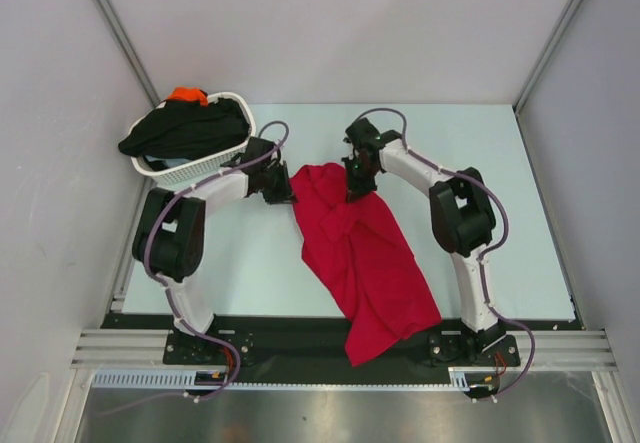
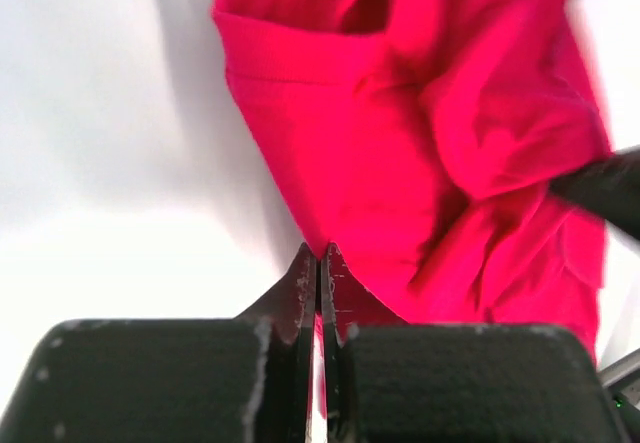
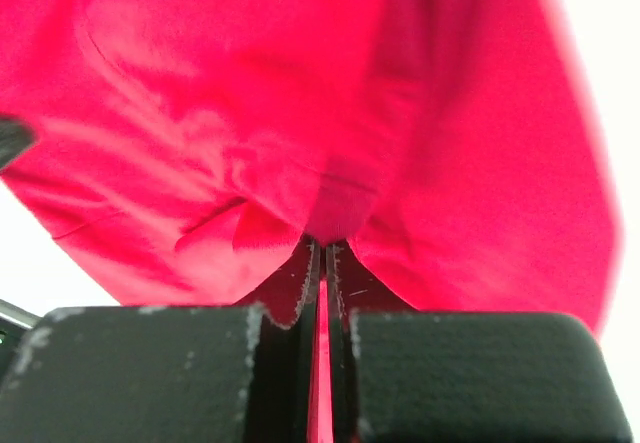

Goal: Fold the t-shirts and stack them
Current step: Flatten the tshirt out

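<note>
On the pale table (image 1: 500,213), left gripper (image 2: 320,255) and right gripper (image 3: 322,247) clamp a crumpled crimson cloth t-shirt (image 1: 370,263); thin pinches may slip loose.

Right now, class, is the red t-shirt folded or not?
Not folded: the red t-shirt lies crumpled on the table, its far edge pinched by the left tool and right tool.

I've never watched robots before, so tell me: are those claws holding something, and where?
Yes. Both pinch the red t-shirt at its far end: left claw on its left corner, right claw on a bunched fold.
</note>
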`<state>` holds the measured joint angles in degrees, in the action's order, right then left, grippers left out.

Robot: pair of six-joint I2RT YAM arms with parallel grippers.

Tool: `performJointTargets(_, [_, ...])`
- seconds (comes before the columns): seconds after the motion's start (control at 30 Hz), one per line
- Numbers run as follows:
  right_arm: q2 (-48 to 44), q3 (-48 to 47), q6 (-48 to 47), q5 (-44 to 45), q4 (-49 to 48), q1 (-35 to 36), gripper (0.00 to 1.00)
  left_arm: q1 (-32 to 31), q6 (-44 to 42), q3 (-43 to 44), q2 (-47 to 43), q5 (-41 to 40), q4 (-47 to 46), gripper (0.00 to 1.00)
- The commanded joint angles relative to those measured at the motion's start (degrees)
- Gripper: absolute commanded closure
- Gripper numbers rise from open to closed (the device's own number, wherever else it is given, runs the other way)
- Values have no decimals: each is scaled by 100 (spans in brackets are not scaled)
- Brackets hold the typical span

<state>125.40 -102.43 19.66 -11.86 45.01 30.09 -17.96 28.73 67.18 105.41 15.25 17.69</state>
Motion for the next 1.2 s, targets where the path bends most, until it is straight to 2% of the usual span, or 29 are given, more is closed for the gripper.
performJointTargets(0.0, [-1207,-558,-32,805,376,-406,100,38,-412,620,-1011,-408,461,100])
performJointTargets(0.1, [-2138,-541,-120,1176,272,-679,100,38,-614,744,-1811,-514,630,100])
performJointTargets(0.33, [-3802,-945,-102,905,-369,-1496,100,-41,-623,832,-4024,-163,525,100])
performJointTargets(0.5, [-5357,-156,-287,913,-2132,-1795,100,-541,-492,1139,-5099,347,577,100])
performJointTargets(0.63, [-6657,469,-340,809,-3129,-1796,100,-850,-342,1481,-5793,461,647,100])
performJointTargets(0.73, [-7055,611,-270,651,-3420,-1805,100,-859,-368,1954,-6119,383,910,100])
performJointTargets(0.9, [-7320,207,-191,167,-3219,-1805,100,-867,-254,2712,-6199,224,1061,100])
performJointTargets(0.97, [-7355,119,-129,236,-3227,-1805,100,-867,34,2599,-6181,461,860,100])
performJointTargets(1.17, [-7250,-48,-146,640,-3420,-1805,100,-859,660,1361,-6146,928,-37,100])
